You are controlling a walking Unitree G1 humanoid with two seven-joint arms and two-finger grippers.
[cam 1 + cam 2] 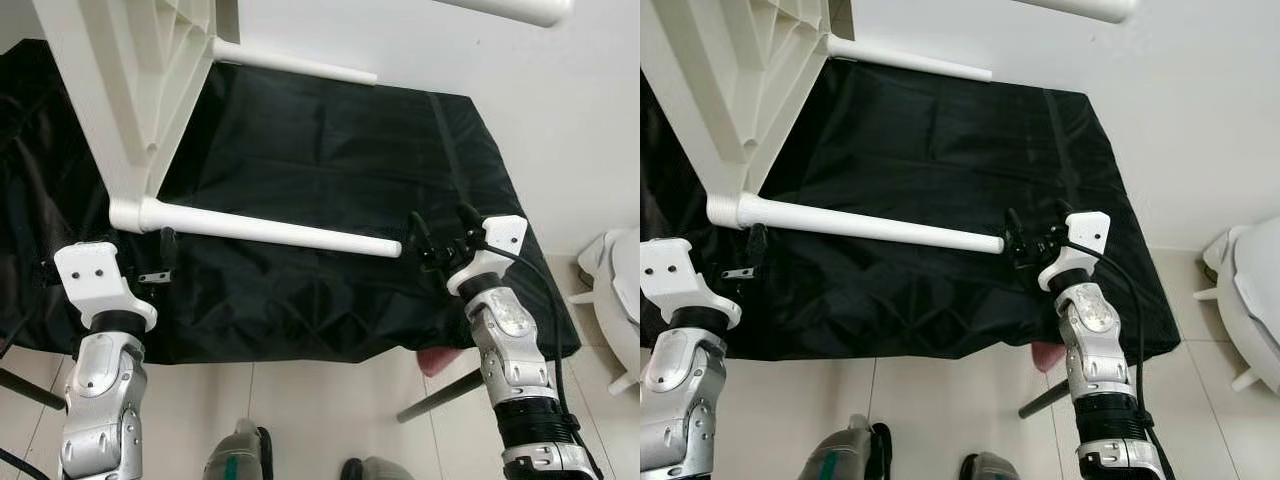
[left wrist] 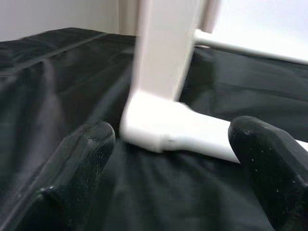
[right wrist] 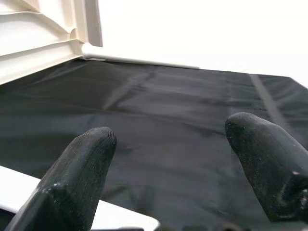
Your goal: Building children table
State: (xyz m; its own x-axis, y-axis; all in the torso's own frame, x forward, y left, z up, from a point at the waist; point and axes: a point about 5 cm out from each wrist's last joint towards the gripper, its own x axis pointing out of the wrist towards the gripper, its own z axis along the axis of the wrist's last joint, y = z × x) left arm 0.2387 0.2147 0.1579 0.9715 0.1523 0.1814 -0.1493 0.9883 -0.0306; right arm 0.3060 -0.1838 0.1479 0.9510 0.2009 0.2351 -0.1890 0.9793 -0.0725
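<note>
Black fabric-covered work surface (image 1: 330,150) with, nearest, the left gripper (image 1: 160,262) and right gripper (image 1: 440,240), both spread open and empty, bracketing a white plastic table leg (image 1: 270,231); beyond, the tipped white ribbed plastic tabletop (image 1: 130,70), probably turned for leg fitting.

Bright, even indoor light fills both head views, leaving the white wall (image 1: 560,120) nearly washed out while the black cloth (image 1: 330,160) shows soft grey sheen along its creases and only faint shadow beneath the white table leg (image 1: 270,230). The head views are sharp at centre, with straight edges bowing slightly toward the frame borders. In the wrist views the background is overexposed to glaring white, the black fingers (image 2: 77,178) close to the lens are fairly sharp, and the white frame upright (image 2: 163,53) is smeared with blur.
</note>
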